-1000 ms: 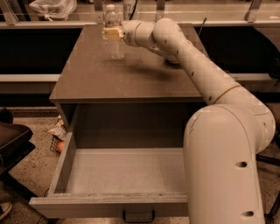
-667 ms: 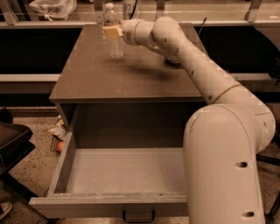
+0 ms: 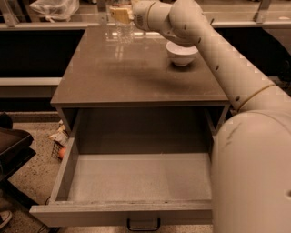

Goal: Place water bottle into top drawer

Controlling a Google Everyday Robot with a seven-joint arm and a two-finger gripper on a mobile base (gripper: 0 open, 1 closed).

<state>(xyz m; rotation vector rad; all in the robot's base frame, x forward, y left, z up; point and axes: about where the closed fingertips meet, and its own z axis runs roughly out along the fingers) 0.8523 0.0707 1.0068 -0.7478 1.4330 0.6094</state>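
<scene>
The water bottle (image 3: 123, 31) is clear and ribbed; its cap is cut off by the top edge of the view. My gripper (image 3: 121, 13) is shut on its upper part and holds it just above the back of the cabinet top (image 3: 136, 77), left of centre. The top drawer (image 3: 141, 177) is pulled fully open below the front edge, with a bare flat bottom and a dark handle (image 3: 143, 225) on its front panel. The bottle is well behind the drawer opening.
A white bowl (image 3: 182, 52) stands on the cabinet top at the far right, under my forearm. My arm's large shell (image 3: 254, 173) covers the drawer's right end. Litter (image 3: 59, 136) lies on the floor left of the cabinet, beside a dark object (image 3: 13, 145).
My gripper has risen with the water bottle, lifting it off the cabinet top. The arm has lifted off the white bowl, which now shows.
</scene>
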